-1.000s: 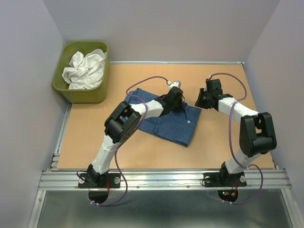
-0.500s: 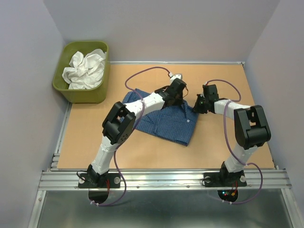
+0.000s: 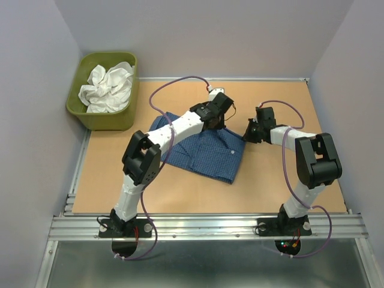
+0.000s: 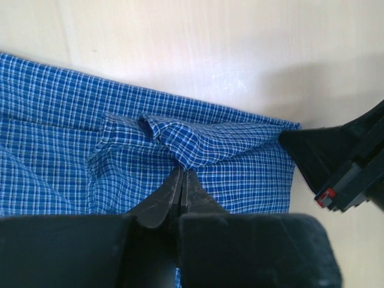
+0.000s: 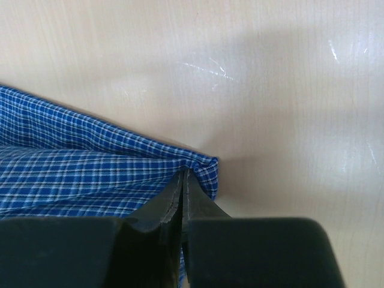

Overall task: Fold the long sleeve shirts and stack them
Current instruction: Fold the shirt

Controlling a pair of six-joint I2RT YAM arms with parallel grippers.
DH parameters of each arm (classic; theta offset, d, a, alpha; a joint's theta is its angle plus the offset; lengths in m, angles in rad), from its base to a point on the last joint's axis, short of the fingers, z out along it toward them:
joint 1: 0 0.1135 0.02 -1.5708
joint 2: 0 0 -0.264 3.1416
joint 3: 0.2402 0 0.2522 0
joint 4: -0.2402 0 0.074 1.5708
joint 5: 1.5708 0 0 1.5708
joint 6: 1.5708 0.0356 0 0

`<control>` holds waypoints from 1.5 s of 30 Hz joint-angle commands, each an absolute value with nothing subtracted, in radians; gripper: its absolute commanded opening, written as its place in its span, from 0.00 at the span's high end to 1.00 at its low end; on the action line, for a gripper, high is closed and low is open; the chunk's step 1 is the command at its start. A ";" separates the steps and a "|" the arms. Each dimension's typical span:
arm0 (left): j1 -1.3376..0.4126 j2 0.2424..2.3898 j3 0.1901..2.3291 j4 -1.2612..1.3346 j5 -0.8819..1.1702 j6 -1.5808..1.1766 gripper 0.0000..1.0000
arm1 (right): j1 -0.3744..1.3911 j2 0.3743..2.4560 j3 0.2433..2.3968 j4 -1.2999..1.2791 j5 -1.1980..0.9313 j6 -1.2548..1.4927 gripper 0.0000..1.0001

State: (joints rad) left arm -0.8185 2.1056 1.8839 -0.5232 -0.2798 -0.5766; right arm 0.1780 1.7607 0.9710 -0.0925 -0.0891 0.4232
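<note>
left gripper [image 4: 182, 180] and right gripper [image 5: 183, 180] each pinch the dark blue checked cotton shirt [image 3: 207, 155], since dragged slightly leftward.

Blue checked shirt [image 3: 210, 157] flat on table [image 3: 180, 193], white garment [image 3: 108, 87] crumpled in tub [image 3: 101, 122]

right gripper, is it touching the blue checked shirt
Touching. The right wrist view shows the right gripper shut, pinching the corner of the blue checked shirt.

The left tool [image 3: 219, 120] and right tool [image 3: 247, 134] sat at the blue shirt's [image 3: 207, 151] far edge (white garment [image 3: 108, 88] crumpled in the green tub [image 3: 107, 122]).
</note>
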 commanded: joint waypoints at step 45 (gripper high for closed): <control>-0.676 1.974 1.149 0.684 0.529 -0.360 0.49 | 0.176 1.697 0.954 -0.109 -0.173 0.367 0.95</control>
